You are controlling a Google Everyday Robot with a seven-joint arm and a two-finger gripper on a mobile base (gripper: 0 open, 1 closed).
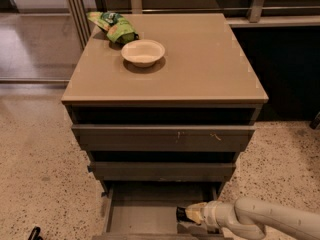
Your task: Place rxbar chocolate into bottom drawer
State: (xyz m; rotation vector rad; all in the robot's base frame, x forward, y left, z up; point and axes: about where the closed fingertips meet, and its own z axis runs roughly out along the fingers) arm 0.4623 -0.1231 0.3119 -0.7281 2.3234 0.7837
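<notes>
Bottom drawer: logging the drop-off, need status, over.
Gripper low inside the open shallow grey bottom drawer, right side. Small black piece at its tip, possibly the rxbar chocolate. White bowl, green chip bag on cabinet top, away.

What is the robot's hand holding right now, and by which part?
The hand, low inside the open bottom grey drawer, appears to grip a small flat black snack-bar wrapper by the end nearest the arm.

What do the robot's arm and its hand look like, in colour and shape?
The arm is a smooth, rounded, off-white tube with a ring-shaped joint near the wrist. The hand, over the open bottom drawer, is cream-yellow with a dark tip. No cables or markings show.
</notes>
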